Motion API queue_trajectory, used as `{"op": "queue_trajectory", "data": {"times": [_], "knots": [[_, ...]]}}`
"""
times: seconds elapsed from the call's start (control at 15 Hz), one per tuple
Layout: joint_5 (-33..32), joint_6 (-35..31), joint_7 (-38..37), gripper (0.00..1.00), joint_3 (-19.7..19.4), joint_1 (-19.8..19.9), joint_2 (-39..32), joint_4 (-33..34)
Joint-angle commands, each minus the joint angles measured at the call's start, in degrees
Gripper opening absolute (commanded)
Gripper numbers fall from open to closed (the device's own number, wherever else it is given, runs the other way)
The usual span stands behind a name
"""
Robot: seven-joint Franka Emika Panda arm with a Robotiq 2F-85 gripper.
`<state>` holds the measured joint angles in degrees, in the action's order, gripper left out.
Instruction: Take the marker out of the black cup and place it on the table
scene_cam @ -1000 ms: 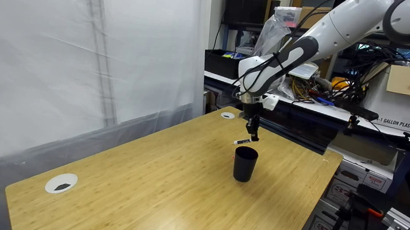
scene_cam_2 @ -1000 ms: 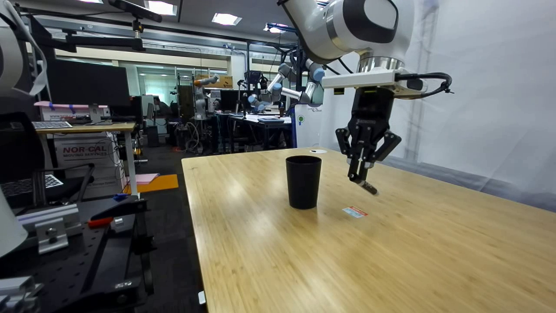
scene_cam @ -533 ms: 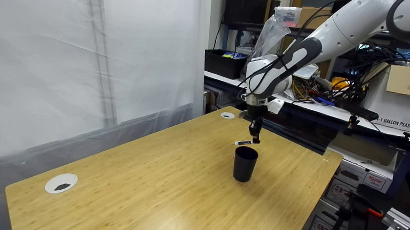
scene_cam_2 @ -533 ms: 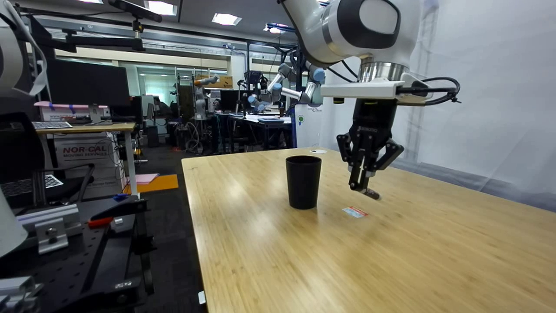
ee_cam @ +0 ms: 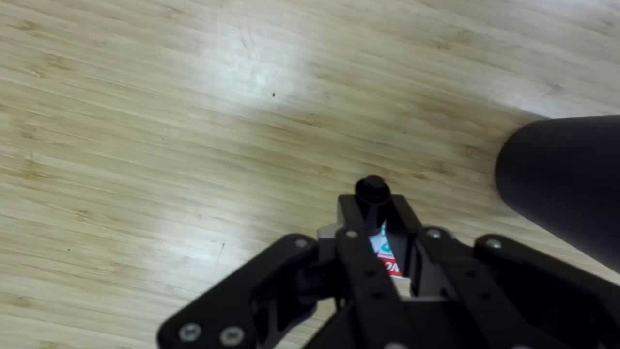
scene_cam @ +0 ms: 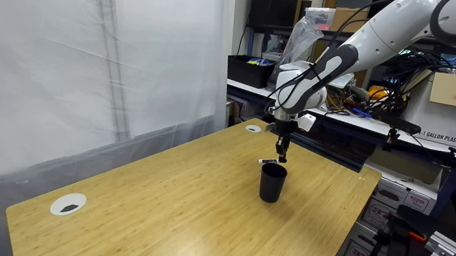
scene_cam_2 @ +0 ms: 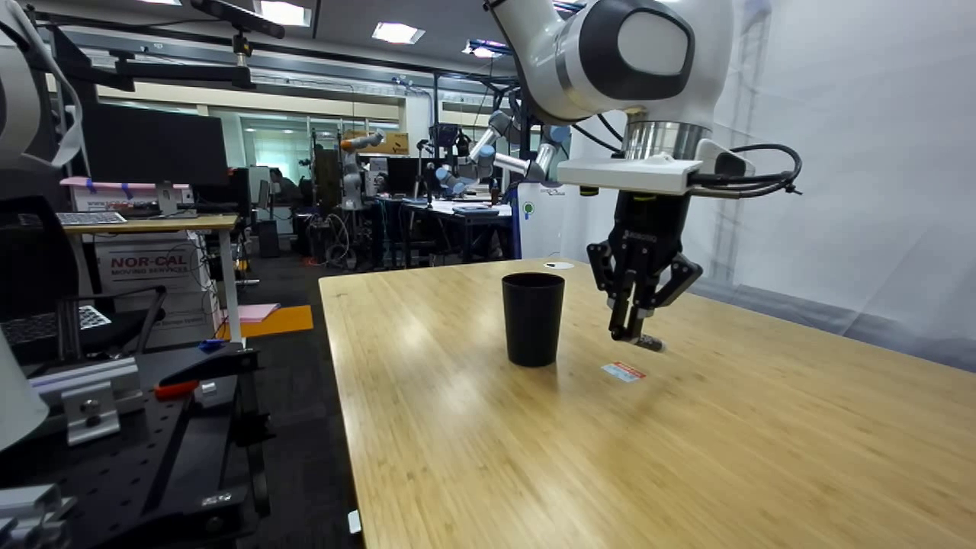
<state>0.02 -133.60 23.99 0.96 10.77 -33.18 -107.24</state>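
One marker (scene_cam: pixel 269 161) was clamped in Robotiq gripper (scene_cam_2: pixel 627 333); exterior view showed white end (scene_cam: pixel 262 161), far side of black cup (scene_cam: pixel 271 186); wrist view, dark end (ee_cam: pixel 373 189).

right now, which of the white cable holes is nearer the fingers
In an exterior view, the background cable hole, beyond the fingers; the foreground cable hole, at the picture's left, lies clearly farther off.

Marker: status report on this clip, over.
Fingers shut on the marker. Out of the black cup, contact with the table unclear. Cup upright off to one side, seemingly not in the way.
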Motion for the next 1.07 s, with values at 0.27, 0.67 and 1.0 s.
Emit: {"op": "queue_trajectory", "data": {"times": [0.27,0.67,1.0], "knots": [[2.0,-5.1,2.7,0.05,1.9,1.6,1.4,-3.5],[2.1,-5.3,2.5,0.58,1.8,1.9,1.3,-3.8],[2.0,-4.8,2.4,0.93,1.8,1.9,1.5,-3.9]]}}
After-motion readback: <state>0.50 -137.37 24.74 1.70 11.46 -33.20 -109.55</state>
